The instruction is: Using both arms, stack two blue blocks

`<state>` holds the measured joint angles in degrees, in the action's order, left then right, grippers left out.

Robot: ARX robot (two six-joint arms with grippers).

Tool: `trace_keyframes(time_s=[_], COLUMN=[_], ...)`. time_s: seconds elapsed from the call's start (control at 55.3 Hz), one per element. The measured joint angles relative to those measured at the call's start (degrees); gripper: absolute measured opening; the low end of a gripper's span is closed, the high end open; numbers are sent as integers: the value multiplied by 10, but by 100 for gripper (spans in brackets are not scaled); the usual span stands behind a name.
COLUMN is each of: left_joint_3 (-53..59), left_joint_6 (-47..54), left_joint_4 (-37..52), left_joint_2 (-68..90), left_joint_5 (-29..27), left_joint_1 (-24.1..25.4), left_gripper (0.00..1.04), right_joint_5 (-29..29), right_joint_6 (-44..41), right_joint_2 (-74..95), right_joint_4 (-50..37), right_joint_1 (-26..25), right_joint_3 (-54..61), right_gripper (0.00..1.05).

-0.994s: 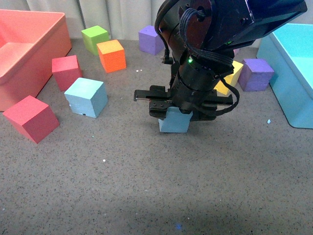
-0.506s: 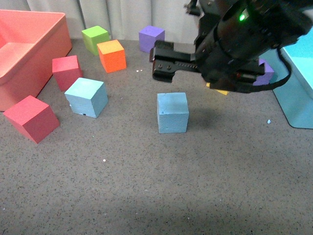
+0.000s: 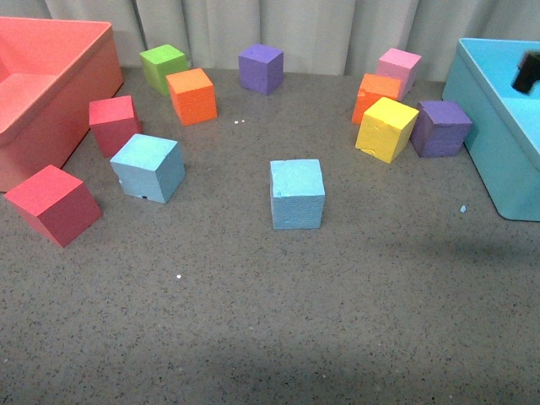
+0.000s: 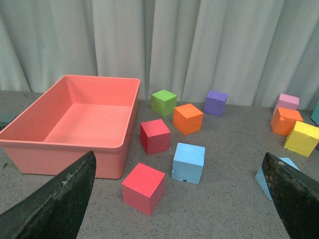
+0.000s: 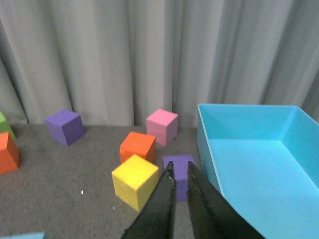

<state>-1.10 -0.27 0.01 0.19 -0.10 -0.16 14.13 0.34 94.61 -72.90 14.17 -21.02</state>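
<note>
Two blue blocks rest apart on the grey table: one in the middle [image 3: 297, 192] and one to the left [image 3: 148, 167]. No gripper touches either. My left gripper [image 4: 178, 164] is open and empty, held back from the table; between its wide black fingers [image 4: 60, 204] I see the left blue block [image 4: 189, 162], with the middle blue block [image 4: 271, 174] half hidden by the other finger. My right gripper [image 5: 179, 172] is shut on nothing, raised near the turquoise bin. Only a black bit of the right arm [image 3: 527, 72] shows in the front view.
A salmon bin [image 3: 84, 93] stands far left and a turquoise bin [image 3: 485, 126] far right. Red [image 3: 52, 202], green [image 3: 164, 66], orange [image 3: 191, 94], purple [image 3: 260, 67], yellow [image 3: 386, 128] and pink [image 3: 398, 63] cubes lie around the back and sides.
The right arm has lifted away from the middle blue block and withdrawn up and to the right, almost out of the front view. That block stays where it was set.
</note>
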Motion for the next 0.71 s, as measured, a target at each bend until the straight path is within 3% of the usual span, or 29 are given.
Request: trace_keyframes(time_s=[0.054, 0.705], left_joint_3=[0, 0], left_joint_6=[0, 0], left_joint_4=[0, 0], left_joint_2=[0, 0], left_joint_5=[0, 0], left_joint_1=[0, 0], left_gripper=[98, 98], right_joint_5=[-11, -103], right_joint_6=[-3, -3], right_joint_2=[-21, -369], right_joint_4=[4, 197], right_joint_1=[-9, -100], right_joint_3=[24, 175], right_gripper=[0, 1])
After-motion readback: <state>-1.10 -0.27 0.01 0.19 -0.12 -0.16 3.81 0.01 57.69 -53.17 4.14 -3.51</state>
